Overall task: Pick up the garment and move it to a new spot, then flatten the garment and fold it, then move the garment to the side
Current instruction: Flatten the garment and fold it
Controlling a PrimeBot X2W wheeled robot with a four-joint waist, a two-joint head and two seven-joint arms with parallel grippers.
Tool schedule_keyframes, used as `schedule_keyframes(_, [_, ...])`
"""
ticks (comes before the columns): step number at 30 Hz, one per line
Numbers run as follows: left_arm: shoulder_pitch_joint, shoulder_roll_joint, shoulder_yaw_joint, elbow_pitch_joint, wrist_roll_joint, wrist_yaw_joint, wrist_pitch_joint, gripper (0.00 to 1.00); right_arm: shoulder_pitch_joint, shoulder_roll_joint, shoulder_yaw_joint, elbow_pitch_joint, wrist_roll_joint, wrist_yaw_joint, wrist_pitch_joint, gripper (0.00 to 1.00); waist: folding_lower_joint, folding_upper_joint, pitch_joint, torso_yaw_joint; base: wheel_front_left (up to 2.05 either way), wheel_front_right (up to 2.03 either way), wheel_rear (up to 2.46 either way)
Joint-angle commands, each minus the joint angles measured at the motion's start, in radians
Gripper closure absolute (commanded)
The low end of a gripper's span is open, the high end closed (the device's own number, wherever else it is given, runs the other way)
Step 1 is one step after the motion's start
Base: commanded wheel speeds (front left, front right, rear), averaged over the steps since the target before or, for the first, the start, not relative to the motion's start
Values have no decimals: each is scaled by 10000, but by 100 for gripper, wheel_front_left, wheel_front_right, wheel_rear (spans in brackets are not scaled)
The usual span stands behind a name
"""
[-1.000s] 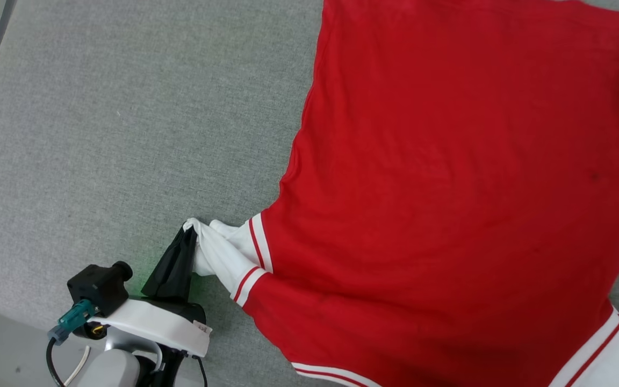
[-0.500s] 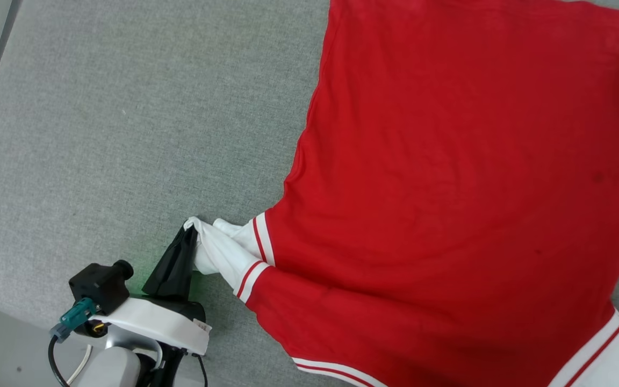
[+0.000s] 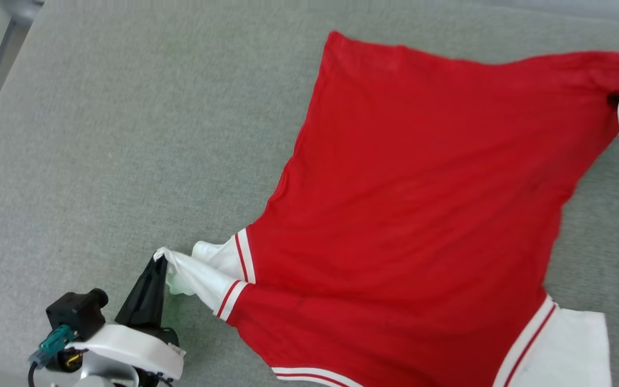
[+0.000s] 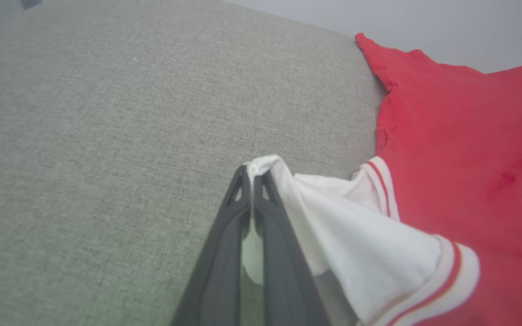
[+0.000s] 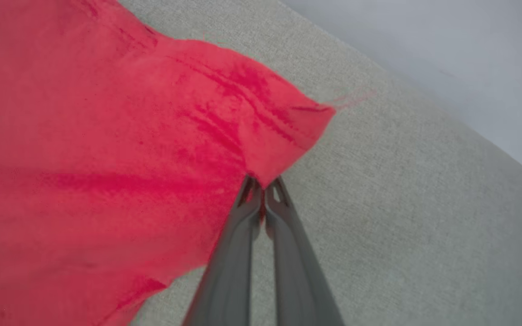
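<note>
Red garment (image 3: pixel 411 215) lies spread on grey upholstery (image 3: pixel 100 161), plain side up, right of centre in the head view.

Left gripper (image 4: pixel 253 171): fingers pressed together, pinching the tip of the white sleeve (image 4: pixel 356 235), same hold as a moment ago.

Right gripper (image 5: pixel 263 182): has just closed, and now pinches red cloth just below the far hem corner (image 5: pixel 288 122).

Change: cloth at that corner shows drag lines, and the right side edge bows inward. The head camera has also shifted, so the shirt's overall drift in that view is not its own motion.

Judgement: 2 grips now set at opposite corners, so the garment looks ready to be tensioned or lifted. The other sleeve (image 3: pixel 567 344) lies loose and may trail.
</note>
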Motion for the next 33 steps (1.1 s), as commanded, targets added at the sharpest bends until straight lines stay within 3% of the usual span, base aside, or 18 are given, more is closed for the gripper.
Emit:
schedule_keyframes(1, [222, 96, 82, 5, -25, 62, -14, 100, 484, -254, 183, -385, 318, -14, -299, 100, -1, 0, -615, -491, 0, 0, 0])
schedule_keyframes(8, [952, 316, 298, -104, -155, 314, 97, 100, 2667, -1203, 343, -2007, 1359, -14, -1351, 100, -1, 0, -1652, -1102, 0, 0, 0])
schedule_keyframes(15, [1621, 461, 428, -317, -263, 569, 214, 100, 5808, -1685, -717, -3218, 1886, -14, -1909, 100, -1, 0, -2335, -1554, 0, 0, 0])
schedule_keyframes(25, [2173, 573, 581, -493, -397, 741, 249, 100, 9917, -1021, -2480, -4010, 1778, -14, -1716, 100, -1, 0, -2613, -2052, 0, 0, 0])
schedule_keyframes(33, [2075, 620, 465, -455, -403, 684, 290, 100, 11549, -87, -2819, -3650, 1525, -14, -1376, 100, -1, 0, -2555, -2036, 0, 0, 0])
